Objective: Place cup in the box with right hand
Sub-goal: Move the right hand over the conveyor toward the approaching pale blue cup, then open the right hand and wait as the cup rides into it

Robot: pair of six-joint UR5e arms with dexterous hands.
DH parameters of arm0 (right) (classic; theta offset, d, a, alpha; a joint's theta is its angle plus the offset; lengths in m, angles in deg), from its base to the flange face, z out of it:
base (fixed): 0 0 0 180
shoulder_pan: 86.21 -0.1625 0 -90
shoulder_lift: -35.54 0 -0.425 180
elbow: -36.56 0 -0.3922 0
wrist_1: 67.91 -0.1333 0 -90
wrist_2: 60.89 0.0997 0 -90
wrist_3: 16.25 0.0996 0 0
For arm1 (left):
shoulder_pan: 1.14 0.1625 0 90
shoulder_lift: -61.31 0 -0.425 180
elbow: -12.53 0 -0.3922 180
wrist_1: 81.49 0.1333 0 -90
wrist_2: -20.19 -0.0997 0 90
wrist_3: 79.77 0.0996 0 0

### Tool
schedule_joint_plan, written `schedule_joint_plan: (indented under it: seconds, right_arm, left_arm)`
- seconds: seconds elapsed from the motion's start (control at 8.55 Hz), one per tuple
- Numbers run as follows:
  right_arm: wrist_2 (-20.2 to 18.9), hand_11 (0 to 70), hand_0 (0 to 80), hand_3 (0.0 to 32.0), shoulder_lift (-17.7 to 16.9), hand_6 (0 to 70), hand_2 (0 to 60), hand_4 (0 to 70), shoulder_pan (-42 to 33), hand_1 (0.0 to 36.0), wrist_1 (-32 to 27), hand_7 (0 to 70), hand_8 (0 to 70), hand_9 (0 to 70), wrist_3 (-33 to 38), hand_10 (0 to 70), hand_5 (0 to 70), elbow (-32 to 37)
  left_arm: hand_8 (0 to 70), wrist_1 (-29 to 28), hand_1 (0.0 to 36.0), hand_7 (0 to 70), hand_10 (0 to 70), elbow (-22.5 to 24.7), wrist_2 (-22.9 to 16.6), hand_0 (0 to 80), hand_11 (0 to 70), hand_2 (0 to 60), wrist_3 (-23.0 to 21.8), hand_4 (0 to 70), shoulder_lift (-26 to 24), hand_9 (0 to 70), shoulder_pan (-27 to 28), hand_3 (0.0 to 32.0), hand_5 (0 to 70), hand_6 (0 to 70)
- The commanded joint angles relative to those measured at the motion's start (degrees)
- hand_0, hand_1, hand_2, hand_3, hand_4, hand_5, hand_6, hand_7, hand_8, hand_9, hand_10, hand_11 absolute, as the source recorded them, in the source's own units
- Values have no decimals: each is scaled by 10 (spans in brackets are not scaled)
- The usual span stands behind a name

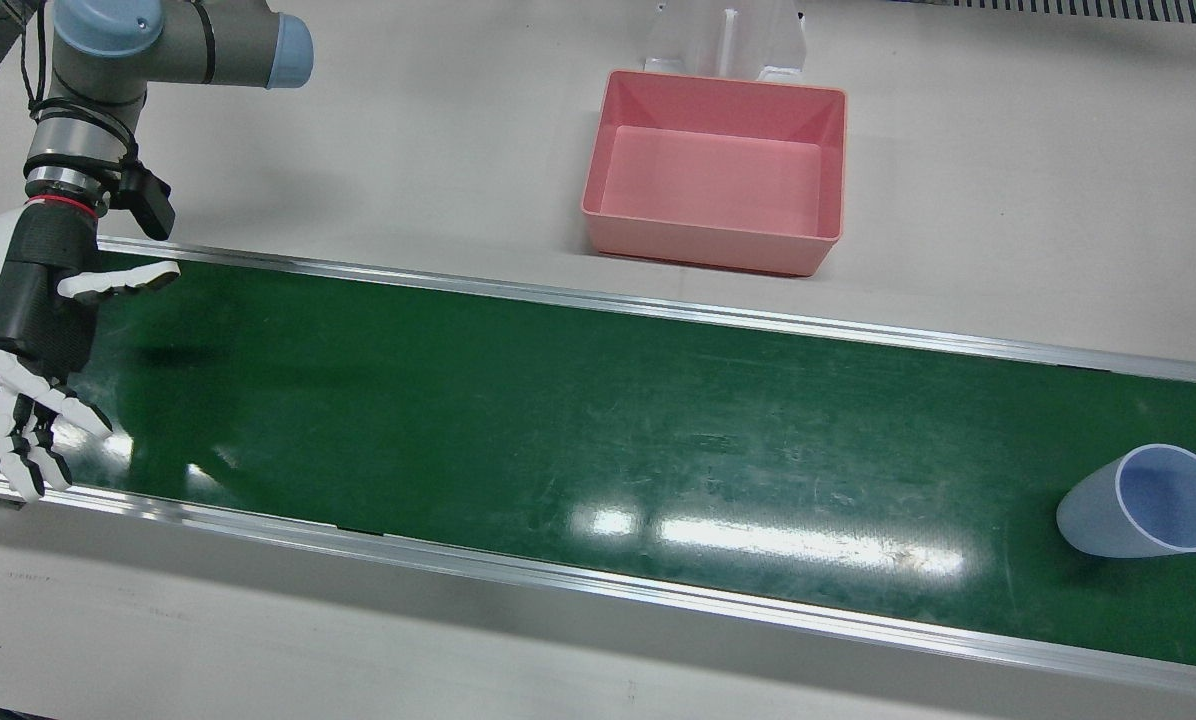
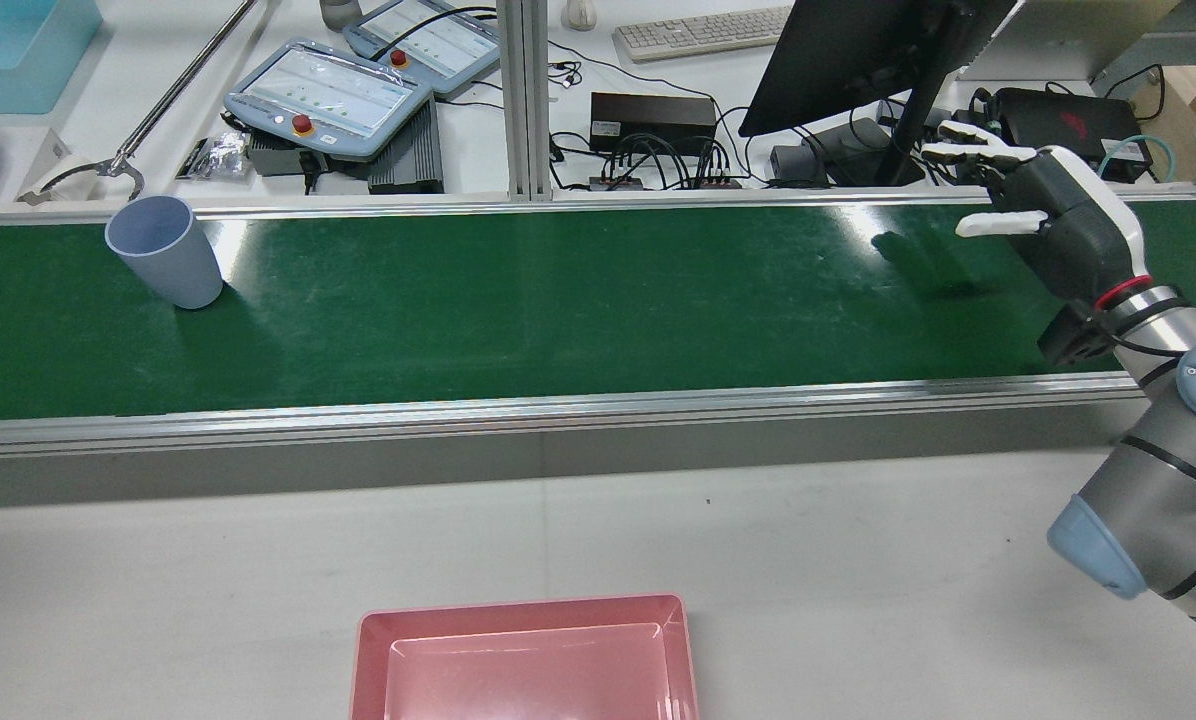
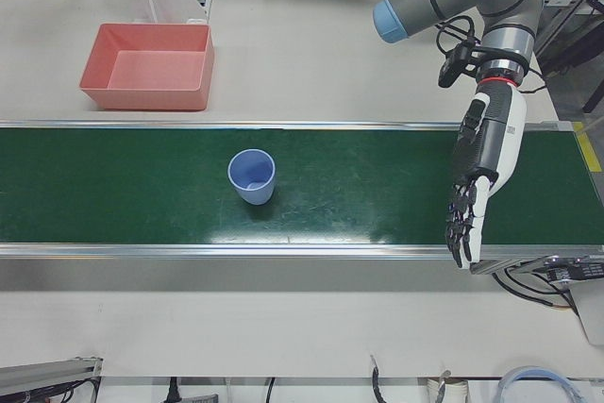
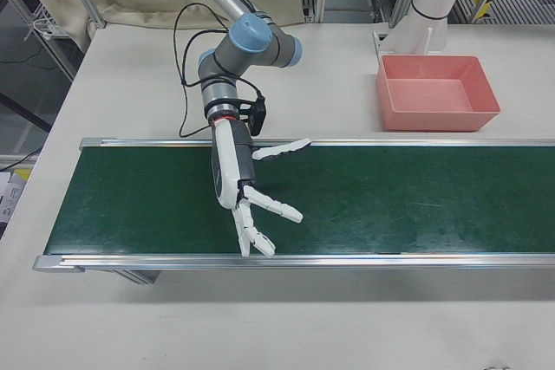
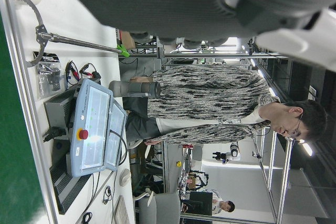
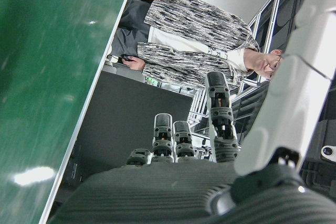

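Rear view shows me the pale blue plastic cup standing upright, mouth up, on the green conveyor surface at its left end, close to the rail on the operators' side. My right hand hovers over the opposite end of that surface, well apart from the cup. Its fingers are spread wide and hold nothing. The left hand is out of this view, also splayed and empty. The shallow pink plastic box sits empty on the grey surface behind the belt, roughly between cup and right hand.

My main worry is the long sideways reach. Coming in low with fingers this spread, I could strike the rim first; the cup looks light and would likely tip, then roll towards the near rail. I cannot tell whether the belt is running, and if it is, my aim will be off. A grip too high on the tapered wall may let it slip. On the carry back, a low cup could clip the box wall.
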Motion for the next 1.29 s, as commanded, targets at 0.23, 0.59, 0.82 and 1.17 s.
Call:
schedule_joint_plan:
  seconds: [0.23,0.59,0.82,1.17]
  right_arm:
    - [6,35,487,0,24,57,66,266,25,106,-1,210,112,205,-42,17,44,11]
    - [10,48,479,0,22,56,37,254,31,85,-43,204,109,200,-28,26,41,50]
    - [10,78,456,0,24,53,86,192,34,79,-73,187,106,194,-15,47,40,71]
    - [7,71,466,0,18,57,122,206,32,106,-68,199,110,201,-19,41,45,47]
  left_arm:
    - [0,0,0,0,0,0,0,0,0,0,0,0,0,0,0,0,0,0]
    - [0,0,0,0,0,0,0,0,0,0,0,0,0,0,0,0,0,0]
    - [0,0,0,0,0,-1,0,0,0,0,0,0,0,0,0,0,0,0]
    - [0,0,0,0,0,-1,0,0,0,0,0,0,0,0,0,0,0,0]
